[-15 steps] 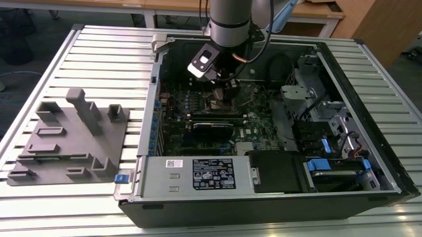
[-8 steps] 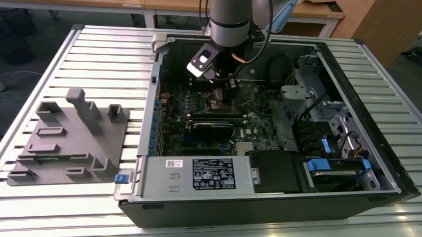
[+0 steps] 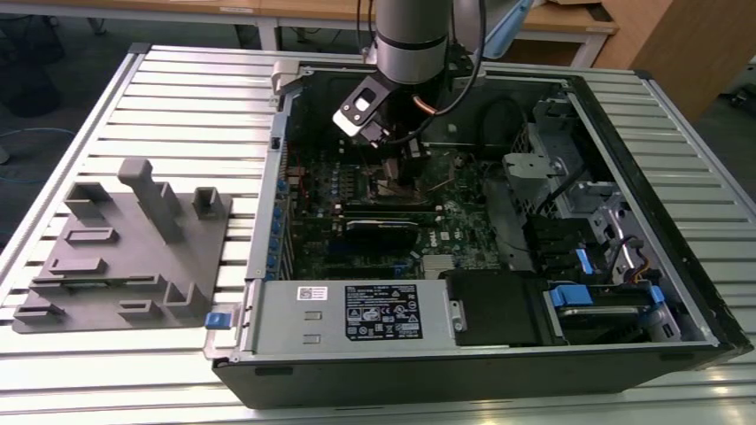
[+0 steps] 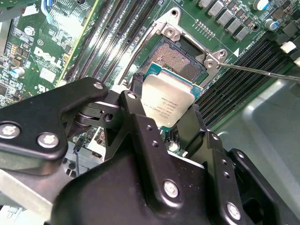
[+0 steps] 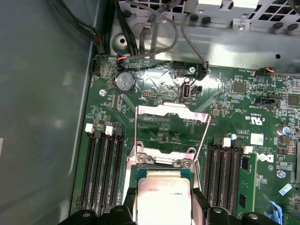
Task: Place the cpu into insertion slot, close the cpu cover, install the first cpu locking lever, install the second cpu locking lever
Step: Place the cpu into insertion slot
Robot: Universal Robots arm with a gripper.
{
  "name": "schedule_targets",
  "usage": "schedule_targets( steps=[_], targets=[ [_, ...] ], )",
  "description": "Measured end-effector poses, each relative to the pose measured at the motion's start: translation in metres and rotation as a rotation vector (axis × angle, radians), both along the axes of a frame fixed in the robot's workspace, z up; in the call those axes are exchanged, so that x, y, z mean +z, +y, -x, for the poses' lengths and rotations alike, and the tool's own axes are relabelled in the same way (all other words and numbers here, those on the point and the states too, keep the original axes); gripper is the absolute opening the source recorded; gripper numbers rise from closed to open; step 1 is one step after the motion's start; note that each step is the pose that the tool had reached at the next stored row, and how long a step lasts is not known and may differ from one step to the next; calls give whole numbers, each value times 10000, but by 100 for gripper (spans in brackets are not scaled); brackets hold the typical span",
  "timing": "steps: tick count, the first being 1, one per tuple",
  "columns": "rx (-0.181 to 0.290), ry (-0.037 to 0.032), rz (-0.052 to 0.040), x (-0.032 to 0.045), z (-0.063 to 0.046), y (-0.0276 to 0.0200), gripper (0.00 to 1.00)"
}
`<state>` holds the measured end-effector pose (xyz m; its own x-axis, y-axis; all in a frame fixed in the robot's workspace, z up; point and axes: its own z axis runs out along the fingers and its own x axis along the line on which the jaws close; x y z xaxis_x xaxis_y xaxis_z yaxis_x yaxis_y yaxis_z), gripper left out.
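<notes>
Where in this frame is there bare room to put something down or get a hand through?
Bare slatted table lies on the exterior view's left, around the grey fixture and up to the computer case. Inside the case it is crowded: the tool holds the cpu at the insertion slot, hemmed by memory slots.

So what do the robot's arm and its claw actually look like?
The arm is a smooth silver-grey tube with a pale blue cap at a joint and a black cable looping beside it. A small block with a white face sits near the wrist. The gripper is matte black, its angular fingers built from linked plates dotted with silver screws.
</notes>
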<state>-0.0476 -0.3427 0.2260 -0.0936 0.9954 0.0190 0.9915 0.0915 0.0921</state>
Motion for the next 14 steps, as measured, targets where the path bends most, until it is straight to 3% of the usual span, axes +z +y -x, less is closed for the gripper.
schedule_targets(
  steps=[7, 12, 14],
  targets=[
    [-66, -1, -1, -8, 0, 1, 54],
    [-800, 2, 2, -21, 0, 0, 54],
    [-821, 1, 2, -21, 0, 0, 54]
  ],
)
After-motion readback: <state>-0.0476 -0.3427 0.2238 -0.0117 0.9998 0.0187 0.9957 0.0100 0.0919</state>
